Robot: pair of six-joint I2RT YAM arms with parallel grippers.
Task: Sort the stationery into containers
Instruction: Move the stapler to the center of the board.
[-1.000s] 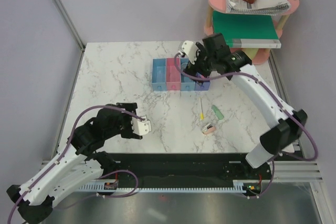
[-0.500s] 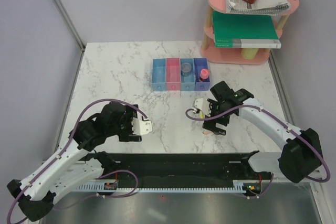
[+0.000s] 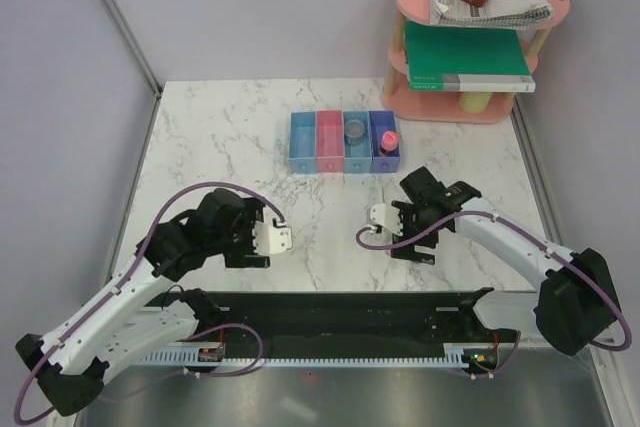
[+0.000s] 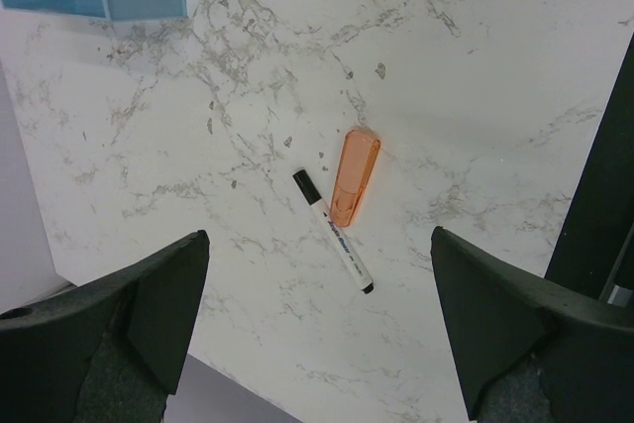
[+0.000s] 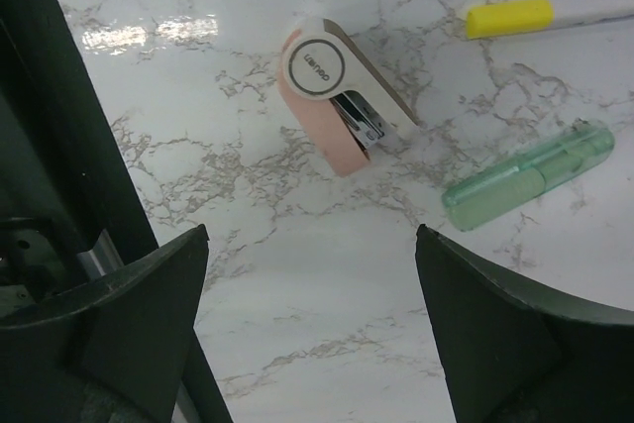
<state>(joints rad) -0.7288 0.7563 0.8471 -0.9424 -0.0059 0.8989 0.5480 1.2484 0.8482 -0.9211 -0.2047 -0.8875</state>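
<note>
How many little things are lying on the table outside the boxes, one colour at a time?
Orange stick: 1
Black-capped pen: 1
Peach stapler: 1
Yellow pen: 1
Green piece: 1
Total in view: 5

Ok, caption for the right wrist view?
Open right gripper above peach stapler, green cap-shaped piece and yellow pen.

Small lettering on round badge of peach stapler [image 5: 342,96], blue print along black pen [image 4: 334,231], neither legible
</note>
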